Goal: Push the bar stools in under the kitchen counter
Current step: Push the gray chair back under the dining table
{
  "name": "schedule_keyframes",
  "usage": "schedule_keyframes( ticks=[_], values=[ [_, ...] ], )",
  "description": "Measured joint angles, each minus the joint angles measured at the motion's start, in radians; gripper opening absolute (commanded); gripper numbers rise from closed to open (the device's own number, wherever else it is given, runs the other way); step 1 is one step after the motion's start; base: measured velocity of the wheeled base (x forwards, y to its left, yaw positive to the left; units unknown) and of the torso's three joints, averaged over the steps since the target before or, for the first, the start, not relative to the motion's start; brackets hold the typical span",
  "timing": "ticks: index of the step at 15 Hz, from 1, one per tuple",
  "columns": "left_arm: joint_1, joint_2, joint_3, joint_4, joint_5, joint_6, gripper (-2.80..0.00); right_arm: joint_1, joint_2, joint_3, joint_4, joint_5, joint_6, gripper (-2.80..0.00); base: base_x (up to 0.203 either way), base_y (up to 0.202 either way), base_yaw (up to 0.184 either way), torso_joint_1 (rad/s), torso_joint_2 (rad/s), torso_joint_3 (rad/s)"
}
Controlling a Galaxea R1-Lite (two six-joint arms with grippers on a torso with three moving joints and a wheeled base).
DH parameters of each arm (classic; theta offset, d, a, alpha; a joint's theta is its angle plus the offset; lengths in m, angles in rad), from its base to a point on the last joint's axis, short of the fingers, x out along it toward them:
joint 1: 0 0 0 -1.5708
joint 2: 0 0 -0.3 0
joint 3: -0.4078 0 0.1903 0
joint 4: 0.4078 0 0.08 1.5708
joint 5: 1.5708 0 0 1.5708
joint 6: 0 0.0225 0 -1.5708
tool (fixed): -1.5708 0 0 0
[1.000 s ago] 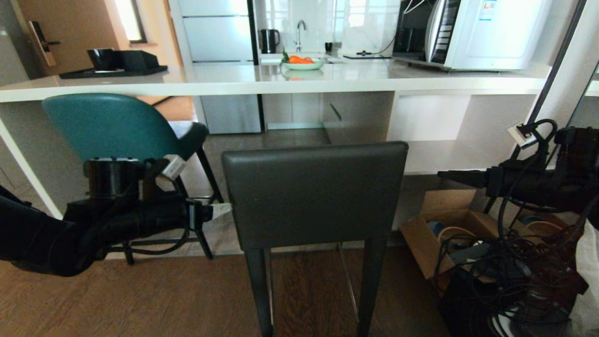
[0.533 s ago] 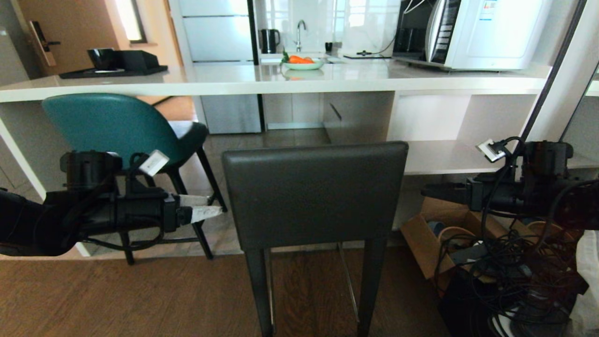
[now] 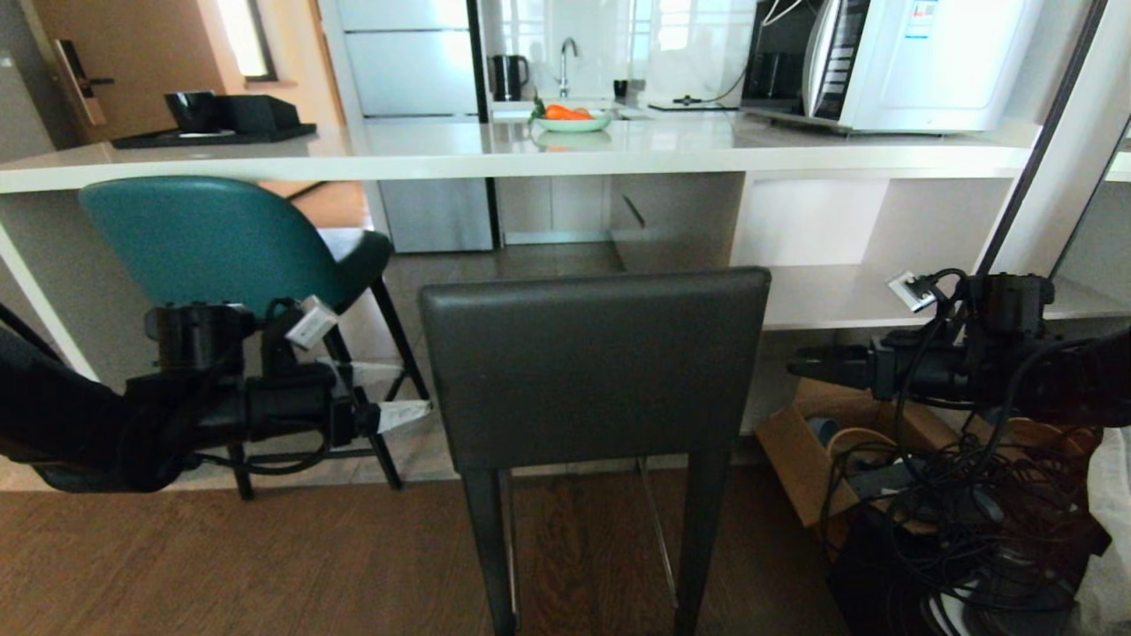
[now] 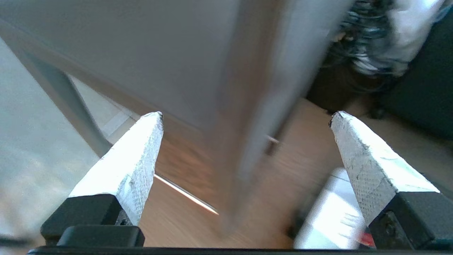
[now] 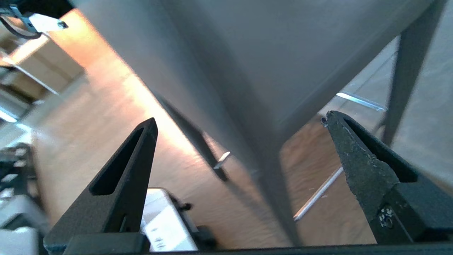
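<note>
The dark grey square-backed bar stool (image 3: pixel 592 371) stands in the middle, back toward me, short of the white kitchen counter (image 3: pixel 530 161). The teal bar stool (image 3: pixel 203 238) stands at the left with its seat under the counter's edge. My left gripper (image 3: pixel 402 393) hovers level just off the grey stool's left side, open, white fingers (image 4: pixel 141 156) spread with the stool's edge (image 4: pixel 159 53) in line with the gap. At the stool's right side my right gripper (image 3: pixel 800 364) is also open and empty, and the grey back (image 5: pixel 283 53) lies beyond its black fingers (image 5: pixel 131 166).
An open cardboard box (image 3: pixel 839 433) and a tangle of cables (image 3: pixel 954 521) lie on the floor at the right. On the counter are a microwave (image 3: pixel 919 62), a bowl of carrots (image 3: pixel 573 119) and a black tray (image 3: pixel 212 134). Wooden floor runs beneath the stool.
My left gripper has rolled and its fingers have spread wider beside the grey stool. The right gripper has come down and in toward the stool's right side. Both stools stand as before.
</note>
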State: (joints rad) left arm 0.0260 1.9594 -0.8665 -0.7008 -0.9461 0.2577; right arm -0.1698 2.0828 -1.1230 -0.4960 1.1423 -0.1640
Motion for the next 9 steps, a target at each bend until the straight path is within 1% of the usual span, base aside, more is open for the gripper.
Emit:
schedule_keyframes(
  ticks=[1,2,5,7,9],
  values=[
    [0.003,0.028,-0.005,-0.057,0.005,0.0,0.0,-0.002,0.019,-0.026,-0.001,-0.002,-0.005,0.0,0.0,0.0,0.0,0.0,0.0,0.0],
    [0.007,0.054,-0.022,-0.09,0.008,-0.002,0.0,-0.004,0.039,-0.052,-0.002,-0.001,-0.015,0.0,0.0,0.0,0.0,0.0,0.0,0.0],
    [0.006,0.097,-0.101,-0.083,0.008,-0.004,0.0,0.035,0.078,-0.079,-0.003,0.014,-0.053,0.0,0.0,0.0,0.0,0.0,0.0,0.0],
    [-0.012,0.116,-0.147,-0.058,0.002,-0.017,0.0,0.061,0.089,-0.082,-0.004,0.076,-0.055,0.0,0.0,0.0,0.0,0.0,0.0,0.0],
    [-0.038,0.126,-0.156,-0.055,-0.003,-0.02,0.0,0.072,0.098,-0.098,-0.023,0.152,-0.054,0.0,0.0,0.0,0.0,0.0,0.0,0.0]
  ],
)
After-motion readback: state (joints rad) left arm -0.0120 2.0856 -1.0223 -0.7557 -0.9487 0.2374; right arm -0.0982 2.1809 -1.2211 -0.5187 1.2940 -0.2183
